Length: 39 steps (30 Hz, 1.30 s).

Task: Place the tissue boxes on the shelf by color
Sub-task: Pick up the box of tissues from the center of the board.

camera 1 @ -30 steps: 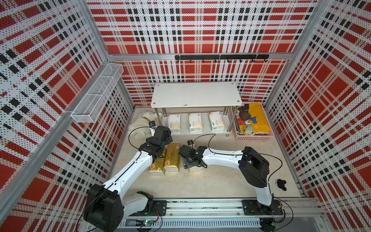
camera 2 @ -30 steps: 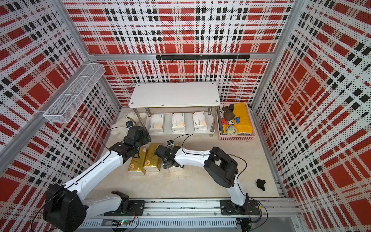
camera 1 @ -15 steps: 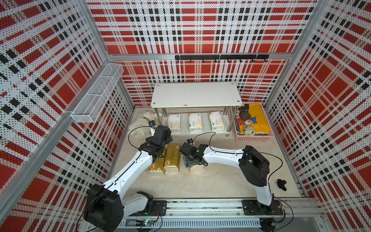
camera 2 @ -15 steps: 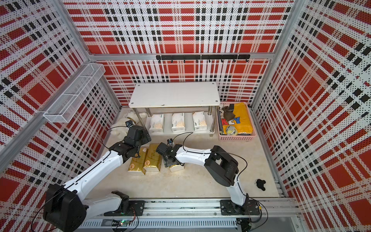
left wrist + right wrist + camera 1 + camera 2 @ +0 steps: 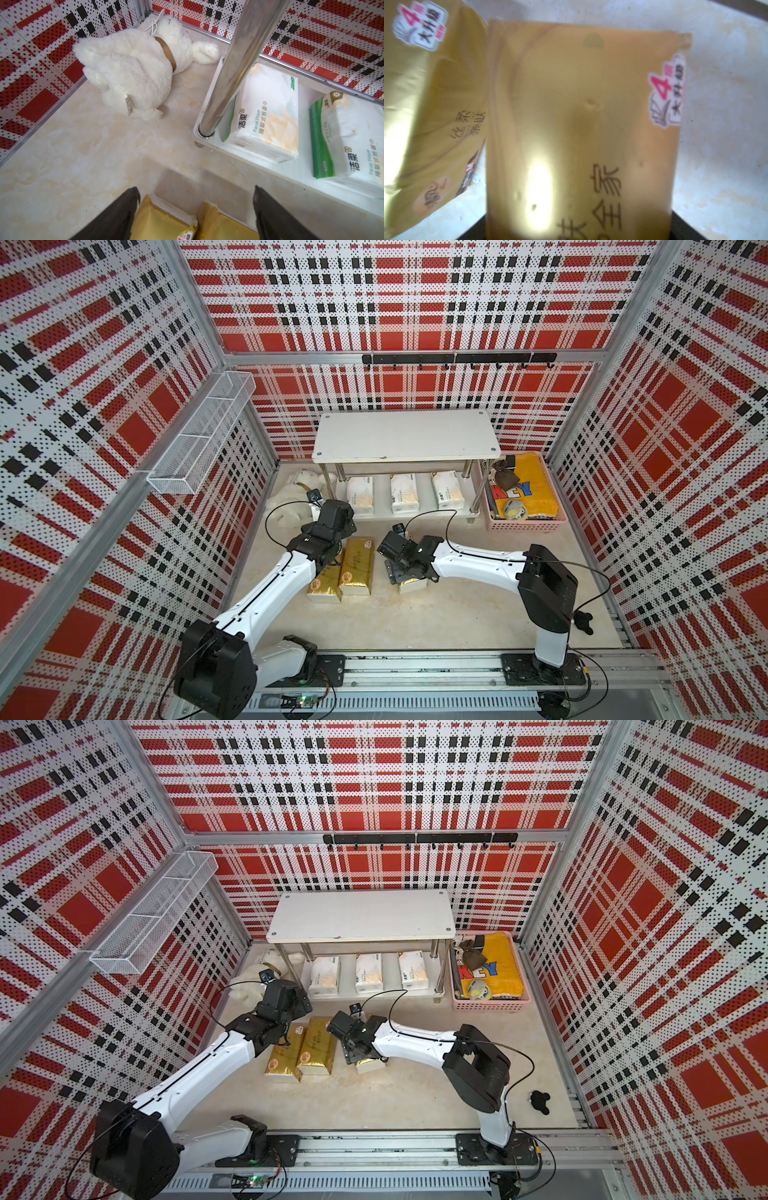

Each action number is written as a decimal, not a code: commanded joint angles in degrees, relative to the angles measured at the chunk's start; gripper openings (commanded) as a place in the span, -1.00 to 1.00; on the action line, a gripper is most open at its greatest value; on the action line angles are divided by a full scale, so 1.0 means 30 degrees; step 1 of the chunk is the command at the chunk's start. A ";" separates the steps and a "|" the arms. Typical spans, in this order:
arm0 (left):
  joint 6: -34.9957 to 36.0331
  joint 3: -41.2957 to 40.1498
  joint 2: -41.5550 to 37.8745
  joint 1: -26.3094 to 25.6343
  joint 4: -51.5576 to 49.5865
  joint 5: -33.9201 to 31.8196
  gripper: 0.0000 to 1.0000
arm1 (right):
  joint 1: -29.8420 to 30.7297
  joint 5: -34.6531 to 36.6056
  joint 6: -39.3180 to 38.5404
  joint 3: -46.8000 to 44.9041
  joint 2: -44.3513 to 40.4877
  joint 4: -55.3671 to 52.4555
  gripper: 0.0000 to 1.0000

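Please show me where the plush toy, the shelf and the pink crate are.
plush toy point(image 5: 128, 70), left wrist view, on its furry back.
shelf point(image 5: 405, 437), a top view, on its bare top board.
pink crate point(image 5: 523, 525), a top view, on its front wall.

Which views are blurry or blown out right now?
Right wrist view: the gold pack fills most of the frame, soft-focused, with a white glare patch on its face. Left wrist view: sharp, print on the white pack legible. Both top views: sharp, evenly lit.

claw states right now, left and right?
Left claw: open, holding nothing.
Right claw: closed on gold pack.
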 commanded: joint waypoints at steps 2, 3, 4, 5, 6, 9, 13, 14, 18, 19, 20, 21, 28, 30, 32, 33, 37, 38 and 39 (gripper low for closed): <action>0.0195 0.0666 0.0258 -0.0030 -0.0111 -0.0174 0.80 | -0.0065 0.0430 -0.0033 0.0180 -0.1722 -0.1777 0.72; 0.0194 0.0644 0.0331 -0.0177 -0.0112 -0.0179 0.81 | -0.0066 0.0415 0.0054 0.0342 -0.1993 -0.2243 0.72; 0.0188 0.0615 0.0393 -0.0418 -0.0116 -0.0243 0.81 | -0.0080 0.0433 0.0104 0.0462 -0.2246 -0.2747 0.71; 0.0136 0.0585 0.0440 -0.0654 -0.0122 -0.0400 0.81 | -0.0075 0.0444 0.0101 0.0569 -0.2560 -0.3099 0.70; 0.0055 0.0556 0.0475 -0.0915 -0.0119 -0.0561 0.81 | -0.0071 0.0429 0.0181 0.0714 -0.2942 -0.3540 0.70; -0.0138 0.0497 0.0569 -0.1283 -0.0118 -0.0677 0.81 | -0.0065 0.0274 0.0241 0.1275 -0.4096 -0.4823 0.67; -0.0156 0.0521 0.0624 -0.1335 -0.0113 -0.0644 0.81 | -0.0042 0.0710 0.0377 0.2149 -0.5708 -0.6380 0.65; -0.0157 0.0545 0.0638 -0.1388 -0.0103 -0.0648 0.81 | -0.0038 0.0880 0.0427 0.2405 -0.5948 -0.6735 0.64; -0.0215 0.0753 0.1030 -0.1713 0.0055 -0.0692 0.81 | -0.0047 0.1868 0.0517 0.3702 -0.6618 -0.8347 0.64; -0.0232 0.0836 0.1155 -0.1821 0.0091 -0.0721 0.81 | -0.0055 0.2225 0.0458 0.4090 -0.6705 -0.8706 0.64; -0.0215 0.0898 0.1268 -0.1932 0.0130 -0.0759 0.81 | -0.0044 0.2549 0.0443 0.4441 -0.6742 -0.9040 0.64; -0.0245 0.0982 0.1410 -0.2080 0.0144 -0.0808 0.81 | -0.0065 0.2948 0.0432 0.4854 -0.6772 -0.9414 0.64; -0.0275 0.1255 0.1992 -0.2632 0.0276 -0.0912 0.81 | -0.0473 0.3915 -0.0213 0.7875 -0.6558 -1.1298 0.65; -0.0317 0.1210 0.2031 -0.2785 0.0350 -0.0911 0.81 | -0.0640 0.4352 -0.0590 0.8836 -0.6356 -1.1836 0.65; -0.0402 0.1096 0.2054 -0.2958 0.0399 -0.0937 0.81 | -0.0980 0.4416 -0.0992 0.9608 -0.6191 -1.2292 0.65; -0.0419 0.1027 0.2104 -0.3052 0.0439 -0.0967 0.81 | -0.1184 0.4442 -0.1218 1.0046 -0.6065 -1.2478 0.65; -0.0639 0.0824 0.2275 -0.3471 0.0538 -0.1054 0.81 | -0.1938 0.4641 -0.2195 1.2283 -0.5587 -1.3321 0.65; -0.0707 0.0794 0.2332 -0.3594 0.0597 -0.1056 0.81 | -0.2226 0.4722 -0.2497 1.2939 -0.5417 -1.3580 0.64; -0.0763 0.0795 0.2373 -0.3736 0.0643 -0.1058 0.81 | -0.2525 0.4752 -0.2780 1.3594 -0.5205 -1.3806 0.64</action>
